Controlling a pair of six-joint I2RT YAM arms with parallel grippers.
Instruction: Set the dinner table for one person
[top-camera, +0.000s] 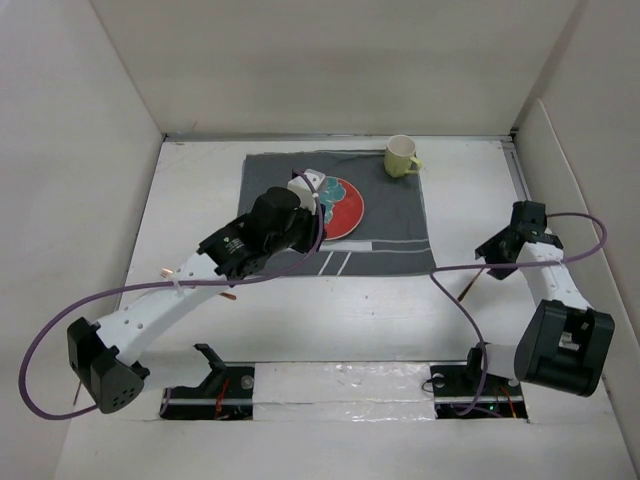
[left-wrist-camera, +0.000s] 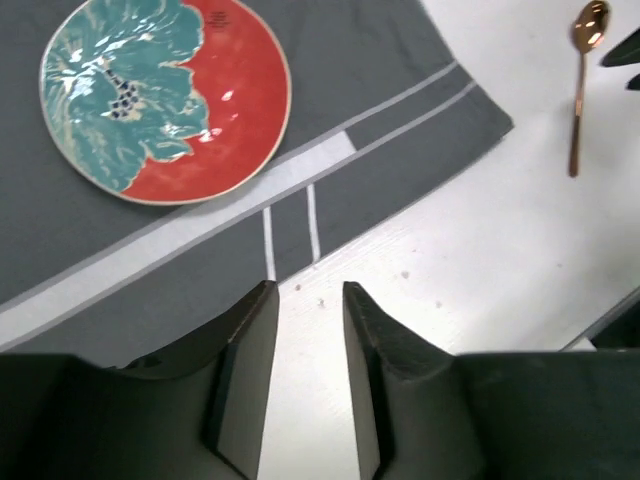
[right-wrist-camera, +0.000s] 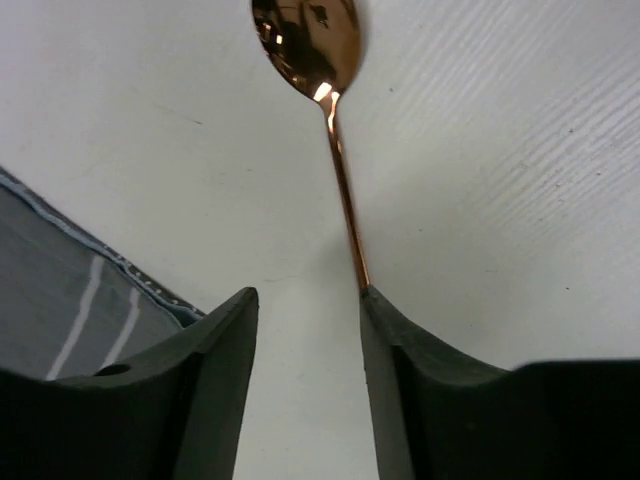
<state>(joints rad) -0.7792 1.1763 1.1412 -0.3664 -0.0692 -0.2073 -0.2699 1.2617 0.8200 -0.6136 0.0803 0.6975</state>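
The white dinner table (top-camera: 330, 310) carries a dark grey striped cloth (top-camera: 390, 215) with a red and teal plate (top-camera: 340, 208) and a yellow-green mug (top-camera: 401, 156) on it. The plate (left-wrist-camera: 165, 95) and cloth (left-wrist-camera: 380, 80) also show in the left wrist view. My left gripper (left-wrist-camera: 305, 300) is open and empty, held high over the cloth's near edge; in the top view it (top-camera: 303, 195) is by the plate. A copper spoon (right-wrist-camera: 335, 130) lies on the table right of the cloth. My right gripper (right-wrist-camera: 308, 295) is open, low over the spoon's handle, which meets its right fingertip (right-wrist-camera: 375, 300).
The spoon also shows in the left wrist view (left-wrist-camera: 578, 90) and the top view (top-camera: 466, 289). Copper cutlery ends (top-camera: 168, 271) peek out beside the left arm. White walls enclose the table on three sides. The purple cable (top-camera: 450, 268) runs across the near table.
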